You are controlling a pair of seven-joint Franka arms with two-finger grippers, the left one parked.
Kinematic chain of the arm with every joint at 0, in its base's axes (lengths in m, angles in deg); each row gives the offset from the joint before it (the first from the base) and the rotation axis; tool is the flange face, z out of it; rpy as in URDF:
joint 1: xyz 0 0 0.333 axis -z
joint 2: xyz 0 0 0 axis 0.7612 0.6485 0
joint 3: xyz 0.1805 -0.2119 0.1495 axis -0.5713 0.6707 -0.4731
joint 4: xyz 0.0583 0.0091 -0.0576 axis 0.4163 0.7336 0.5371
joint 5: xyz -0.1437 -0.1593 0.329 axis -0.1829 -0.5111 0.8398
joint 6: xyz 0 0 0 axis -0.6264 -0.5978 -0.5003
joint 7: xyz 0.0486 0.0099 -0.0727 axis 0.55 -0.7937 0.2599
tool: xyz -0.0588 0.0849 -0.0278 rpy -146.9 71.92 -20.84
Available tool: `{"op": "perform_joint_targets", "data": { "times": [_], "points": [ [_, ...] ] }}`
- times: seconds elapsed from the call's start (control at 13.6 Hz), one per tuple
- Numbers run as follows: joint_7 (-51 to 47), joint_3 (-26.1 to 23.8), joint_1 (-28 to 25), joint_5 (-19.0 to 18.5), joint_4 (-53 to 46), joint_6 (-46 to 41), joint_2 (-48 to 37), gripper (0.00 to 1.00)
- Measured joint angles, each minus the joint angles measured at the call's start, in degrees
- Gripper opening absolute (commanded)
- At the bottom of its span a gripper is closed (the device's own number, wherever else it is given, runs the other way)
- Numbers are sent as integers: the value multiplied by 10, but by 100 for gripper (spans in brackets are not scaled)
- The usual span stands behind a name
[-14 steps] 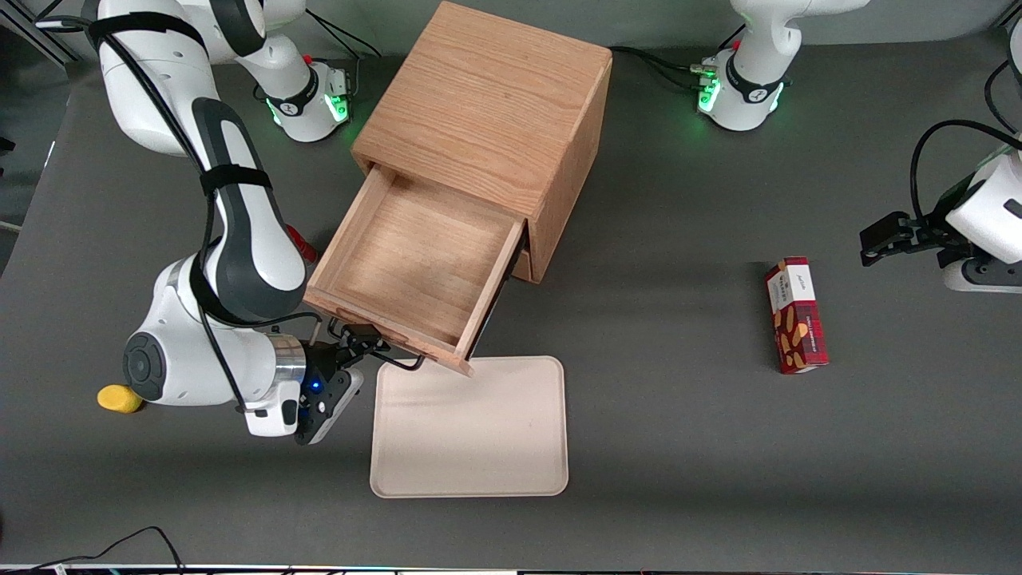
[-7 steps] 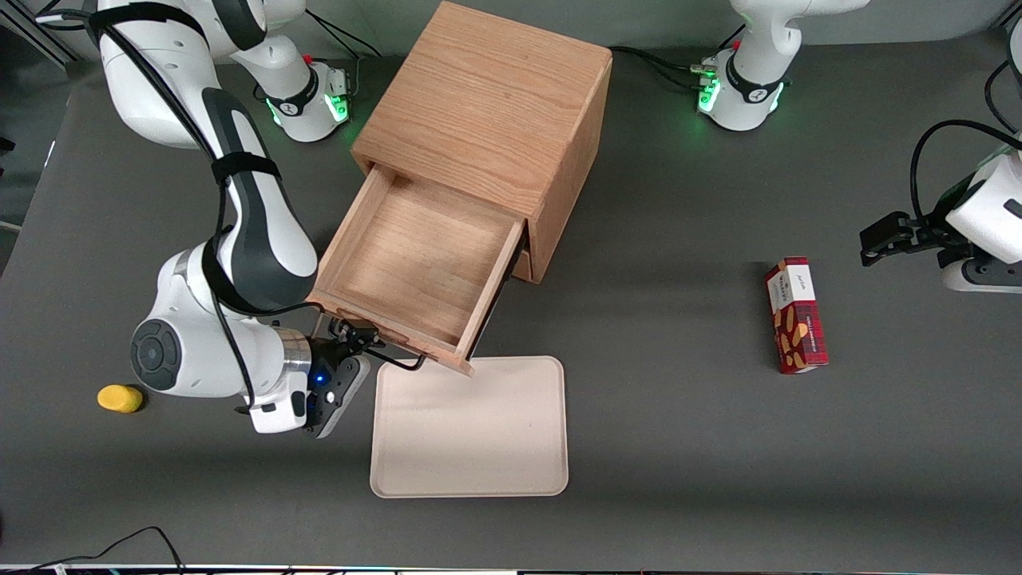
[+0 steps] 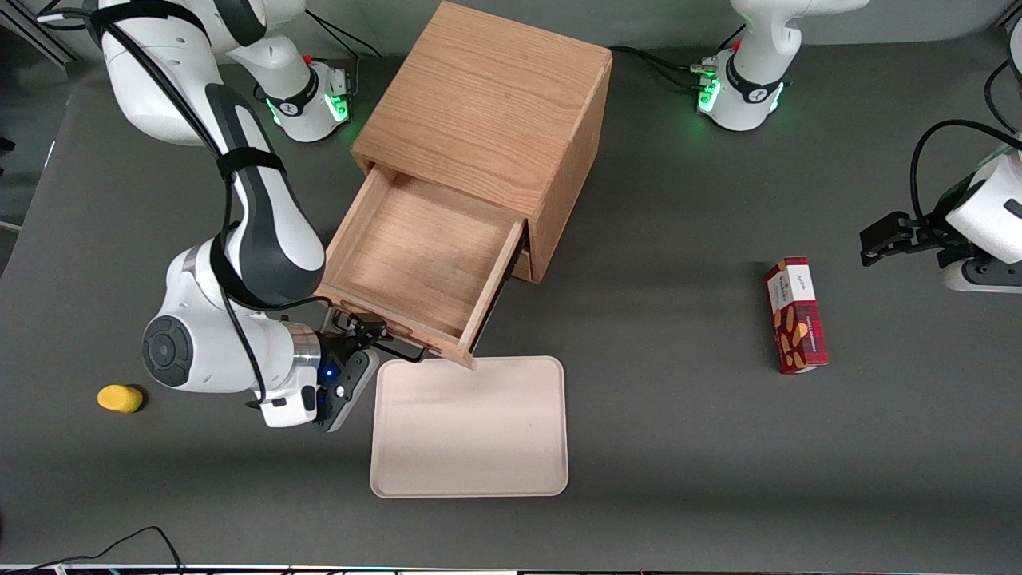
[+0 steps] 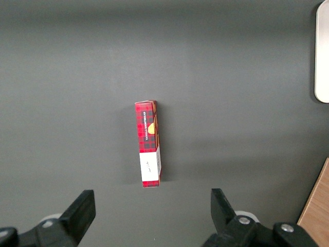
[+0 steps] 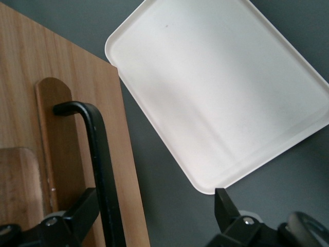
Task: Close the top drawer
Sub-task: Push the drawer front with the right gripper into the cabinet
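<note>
Oak drawer: the top drawer (image 3: 415, 259) is pulled well out of the wooden cabinet (image 3: 487, 120), its inside bare.
Drawer spot: its front panel is the part nearest the front camera, overhanging the edge of the tray (image 3: 471, 427).
Handle: a black wire handle (image 5: 100, 164) stands off the drawer's front.
Gripper: the gripper (image 3: 369, 329) is at the drawer's front, fingers spread wide, one finger (image 5: 77, 218) just beside the handle and the other (image 5: 229, 213) out over the table just beside the tray; nothing is pinched.
Tray: cream, flat on the dark table (image 3: 679, 399), bare.
Box: a red patterned box (image 3: 795, 314) lies toward the parked arm's end of the table.
Yellow thing: a small yellow object (image 3: 120, 398) sits toward the working arm's end.
</note>
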Motion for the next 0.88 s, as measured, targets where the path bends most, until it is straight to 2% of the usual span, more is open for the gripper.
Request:
{"op": "perform_joint_targets", "data": {
  "times": [0.88],
  "points": [
    [-40,-27,0,0,83,18,-49,100]
  ]
}}
